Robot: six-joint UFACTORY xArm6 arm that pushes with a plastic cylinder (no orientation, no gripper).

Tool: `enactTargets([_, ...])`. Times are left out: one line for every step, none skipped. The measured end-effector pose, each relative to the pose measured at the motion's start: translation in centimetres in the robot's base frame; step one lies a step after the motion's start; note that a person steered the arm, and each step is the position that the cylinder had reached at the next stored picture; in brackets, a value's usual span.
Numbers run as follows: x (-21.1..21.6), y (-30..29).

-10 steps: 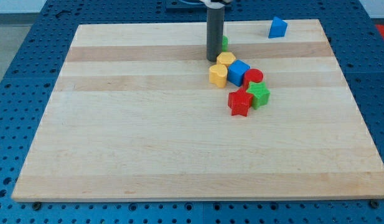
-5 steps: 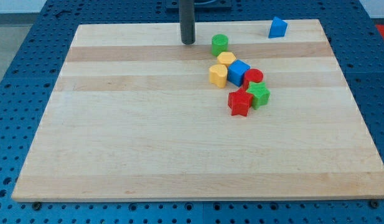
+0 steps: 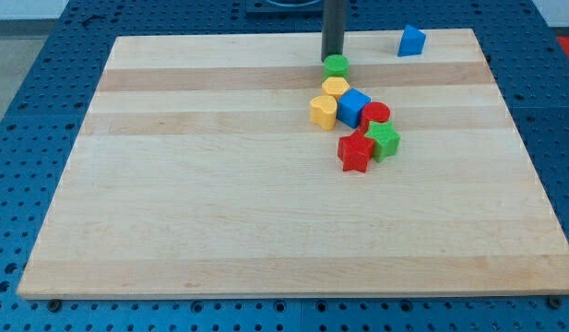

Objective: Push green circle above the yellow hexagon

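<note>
The green circle (image 3: pixel 336 65) stands near the view's top, just above the yellow hexagon (image 3: pixel 335 88) and close to touching it. My tip (image 3: pixel 332 58) stands right behind the green circle, at its upper edge, apparently touching it. A second yellow block (image 3: pixel 323 112) lies below and left of the hexagon.
A blue cube (image 3: pixel 354 107) sits right of the yellow hexagon. A red cylinder (image 3: pixel 375 114), a green star (image 3: pixel 385 140) and a red star (image 3: pixel 355 152) cluster below it. A blue triangular block (image 3: pixel 411 41) stands at the top right of the wooden board (image 3: pixel 173 203).
My tip swung from left of the green circle, out to the upper left, then back right to behind it. The green circle shifted slightly right and down, closer above the hexagon.
</note>
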State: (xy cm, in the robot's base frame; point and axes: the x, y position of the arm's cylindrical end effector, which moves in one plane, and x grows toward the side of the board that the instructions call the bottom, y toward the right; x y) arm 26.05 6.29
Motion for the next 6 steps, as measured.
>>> enactTargets([0.56, 1.08])
enactTargets([0.77, 1.24])
enactTargets([0.79, 1.24])
enactTargets([0.86, 1.24])
enactTargets([0.89, 1.43])
enactTargets([0.89, 1.50])
